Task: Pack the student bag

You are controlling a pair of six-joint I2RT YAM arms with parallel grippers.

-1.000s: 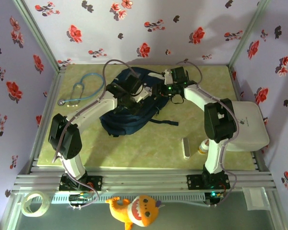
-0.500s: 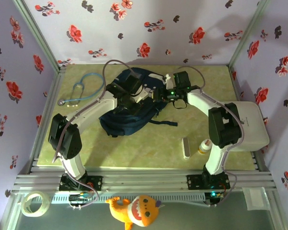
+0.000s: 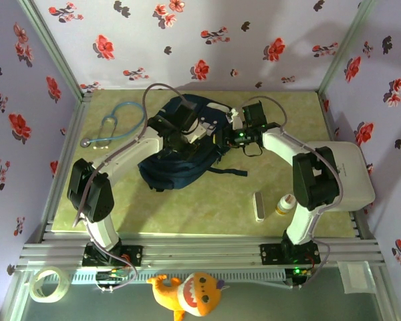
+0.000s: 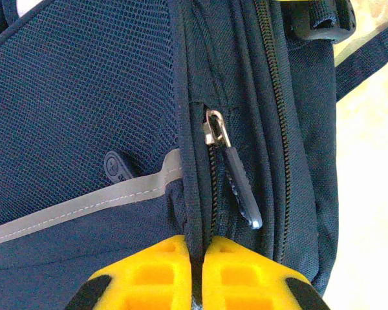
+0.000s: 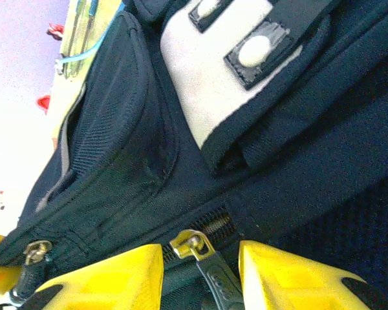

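Observation:
The student bag (image 3: 177, 152), dark navy with white patches, lies in the middle of the table. My left gripper (image 3: 188, 134) rests on its top. In the left wrist view the gripper (image 4: 199, 243) is shut on a fabric ridge of the bag (image 4: 84, 97), just left of a zip with a dark pull tab (image 4: 239, 190). My right gripper (image 3: 228, 134) reaches in from the right. In the right wrist view it (image 5: 200, 255) stands open, its yellow fingers (image 5: 116, 274) either side of a brass zip slider (image 5: 193, 244) and pull tab, not touching them.
A blue stethoscope (image 3: 113, 127) lies at the back left. A white rounded case (image 3: 347, 177) sits at the right edge, with a small bottle (image 3: 283, 204) and a pale bar (image 3: 258, 206) to the left of it. A tape roll (image 3: 45, 283) and a plush toy (image 3: 190, 294) lie below the rail.
The right arm has swung its elbow to the right and brought its gripper a little towards the front along the bag's right side. The left arm and the bag have stayed put.

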